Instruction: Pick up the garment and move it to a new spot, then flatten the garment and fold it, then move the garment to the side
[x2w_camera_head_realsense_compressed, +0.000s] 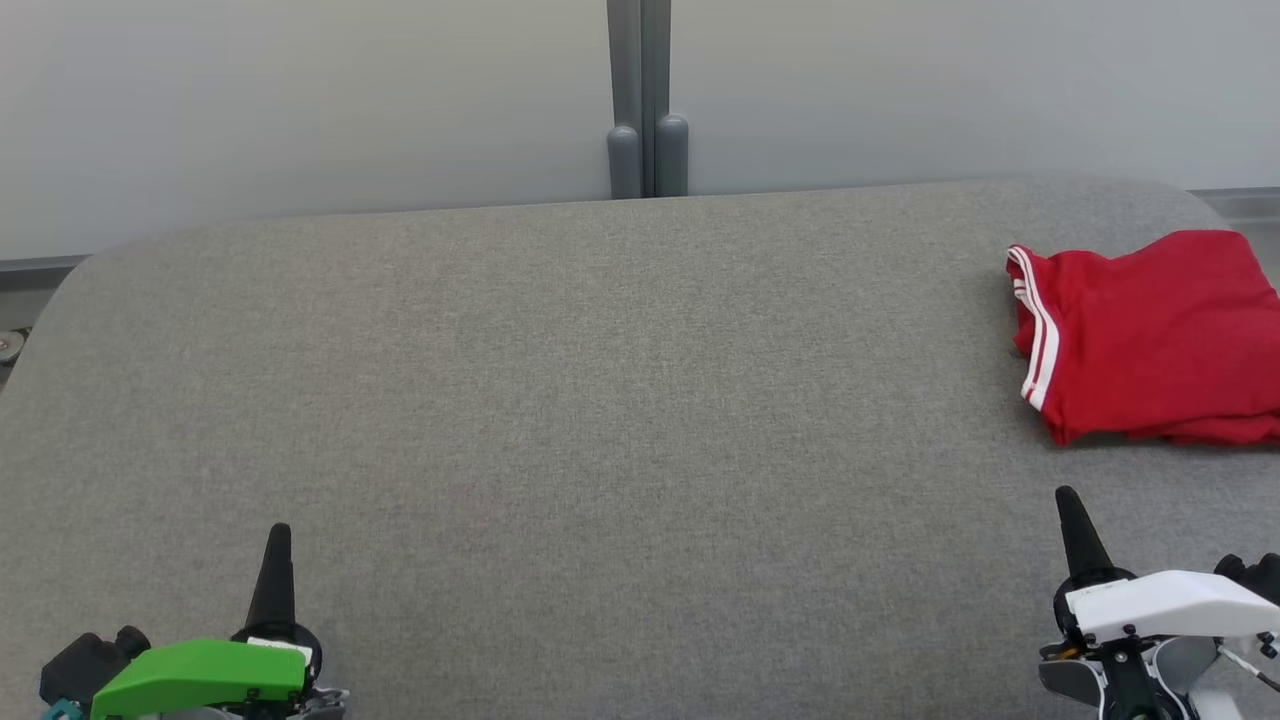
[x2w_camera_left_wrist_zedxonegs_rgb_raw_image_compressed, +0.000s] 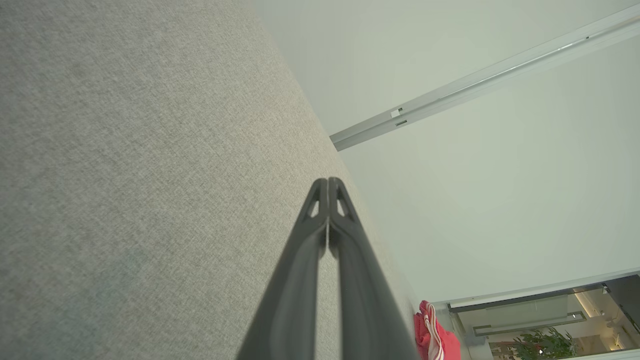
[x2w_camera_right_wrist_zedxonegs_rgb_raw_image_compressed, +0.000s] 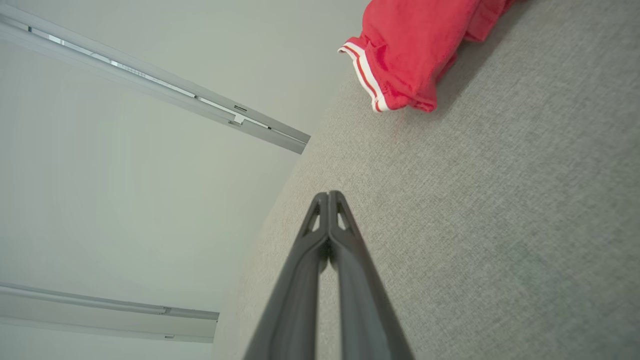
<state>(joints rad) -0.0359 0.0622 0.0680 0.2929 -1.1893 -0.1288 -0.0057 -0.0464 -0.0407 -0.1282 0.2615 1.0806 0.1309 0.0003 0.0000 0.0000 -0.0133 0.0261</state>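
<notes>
Lying folded, red garment (x2w_camera_head_realsense_compressed: 1150, 340) sits far right (partly cropped).

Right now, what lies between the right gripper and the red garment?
Just a bare stretch of the grey table separates the right gripper from the red garment. Both the head view and the right wrist view show this.
</notes>
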